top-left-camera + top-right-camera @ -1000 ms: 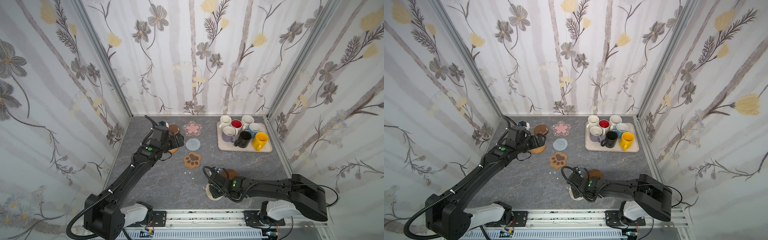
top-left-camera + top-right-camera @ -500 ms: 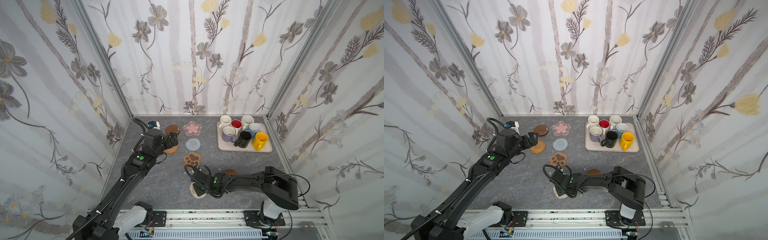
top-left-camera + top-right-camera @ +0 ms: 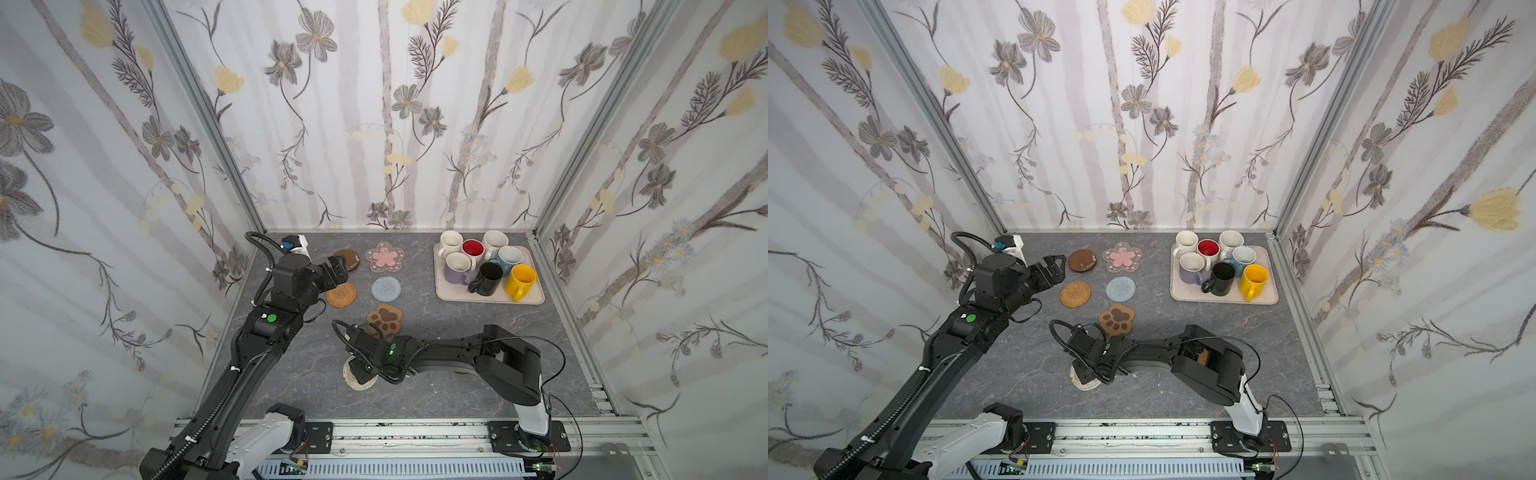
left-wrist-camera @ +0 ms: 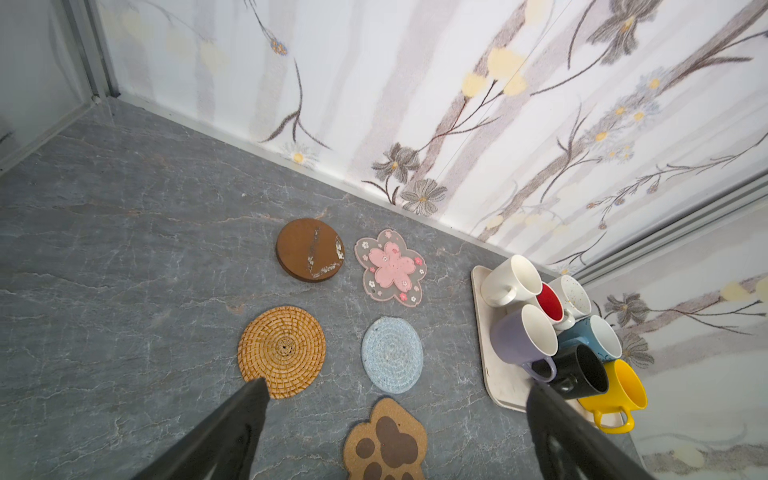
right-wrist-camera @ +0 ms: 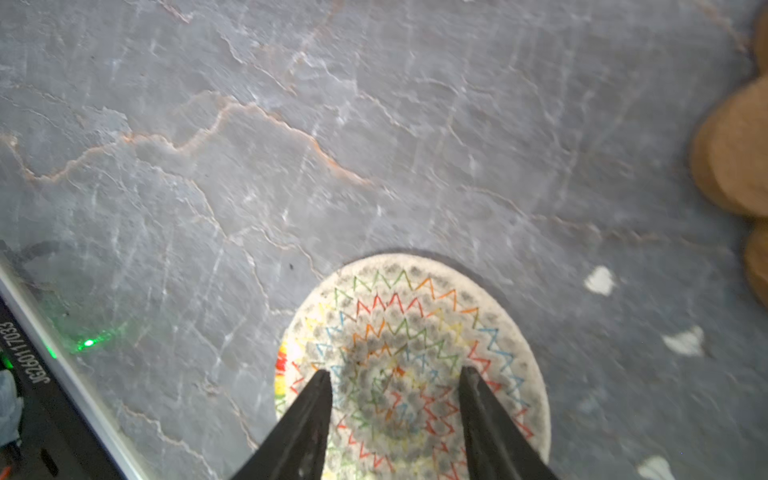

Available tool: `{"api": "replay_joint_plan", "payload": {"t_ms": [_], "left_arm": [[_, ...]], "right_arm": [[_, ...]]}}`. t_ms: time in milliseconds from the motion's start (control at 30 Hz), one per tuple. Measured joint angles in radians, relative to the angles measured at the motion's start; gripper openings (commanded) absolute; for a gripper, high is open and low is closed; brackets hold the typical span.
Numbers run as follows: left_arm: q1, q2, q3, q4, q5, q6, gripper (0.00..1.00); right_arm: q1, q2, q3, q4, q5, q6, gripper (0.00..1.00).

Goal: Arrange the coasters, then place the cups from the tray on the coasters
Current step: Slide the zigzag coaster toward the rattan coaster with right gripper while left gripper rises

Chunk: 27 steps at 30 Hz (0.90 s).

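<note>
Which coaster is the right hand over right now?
The pale woven round coaster with coloured zigzag stitching, lying nearer the front than the paw-shaped coaster. The right hand stands over it, fingers apart.

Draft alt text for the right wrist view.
Two black jaws of the right gripper stand apart over a pale woven coaster with coloured zigzag stitching, on the grey marbled table. The tan paw coaster shows partly at the frame's edge, with a few white flecks on the table near it. The picture is slightly blurred.
</note>
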Motion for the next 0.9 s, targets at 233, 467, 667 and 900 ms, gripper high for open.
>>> {"api": "replay_joint_plan", "payload": {"t_ms": [233, 467, 667, 900], "left_arm": [[0.023, -0.013, 0.010, 0.025, 0.012, 0.000, 1.00], [0.032, -0.029, -0.025, 0.042, 0.027, -0.002, 1.00], [0.037, -0.023, -0.046, 0.058, 0.045, -0.006, 1.00], [0.044, -0.023, -0.065, 0.077, 0.061, -0.012, 1.00]], "right_arm": [[-0.045, 0.129, 0.188, -0.027, -0.026, -0.034, 0.48], [-0.103, 0.210, 0.303, -0.023, -0.027, -0.042, 0.48], [-0.127, 0.277, 0.404, -0.027, -0.038, -0.057, 0.48], [-0.159, 0.344, 0.520, -0.051, -0.054, -0.057, 0.48]]}}
